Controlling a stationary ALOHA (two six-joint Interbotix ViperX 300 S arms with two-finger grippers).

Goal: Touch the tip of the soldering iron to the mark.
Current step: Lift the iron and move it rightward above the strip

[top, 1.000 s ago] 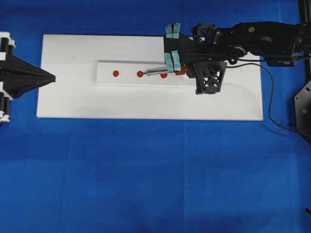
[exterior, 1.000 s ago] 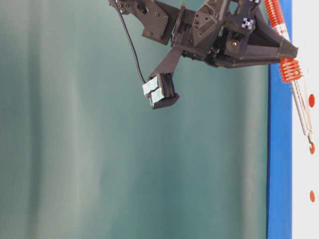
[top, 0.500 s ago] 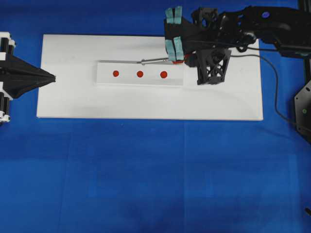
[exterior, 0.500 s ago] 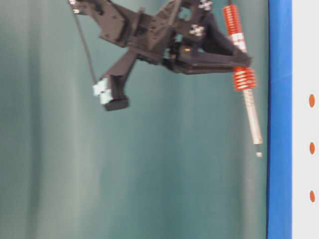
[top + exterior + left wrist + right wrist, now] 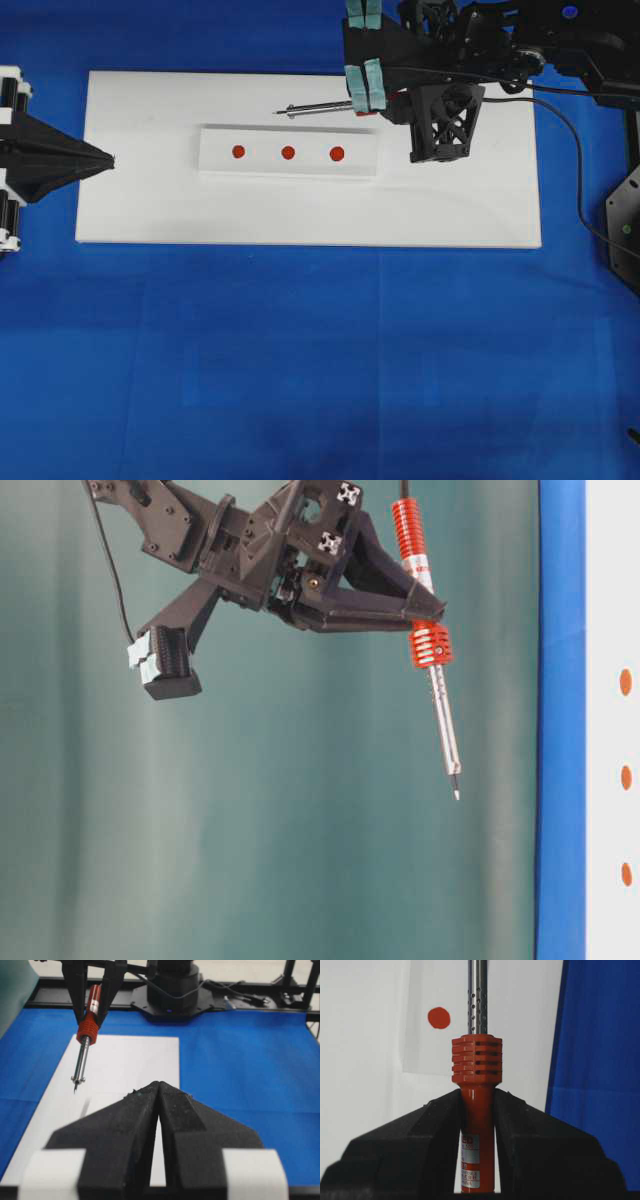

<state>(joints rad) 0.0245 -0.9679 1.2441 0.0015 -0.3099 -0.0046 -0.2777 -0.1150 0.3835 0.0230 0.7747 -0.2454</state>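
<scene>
1. The soldering iron (image 5: 325,107) is clamped by its orange-red handle in the right gripper (image 5: 364,88); in the right wrist view the two black fingers (image 5: 420,1135) are seen pressed against either side of the handle (image 5: 477,1125).
2. Compared with a second ago, when the tip lay over the white strip (image 5: 289,152) near the middle dot, the iron has been lifted: the shaft is now seen over the bare white board (image 5: 150,200), beyond the strip's far edge in the overhead view.
3. In the table-level view the tip (image 5: 457,795) is shown well clear of the board, where a second ago it was at the surface.
4. The mark (image 5: 337,154), the middle dot of the three, lies uncovered on the strip; the right-end dot and left-end dot (image 5: 238,152) are likewise uncovered.
5. The height of the iron is given by the table-level view; its position over the board is given by the overhead view.
6. The label on the handle is seen in the right wrist view, where a single red dot (image 5: 439,1017) appears left of the shaft.
7. The left gripper (image 5: 108,160) is held shut and empty at the board's left edge, unmoved; its jaws meet in the left wrist view (image 5: 158,1085).
</scene>
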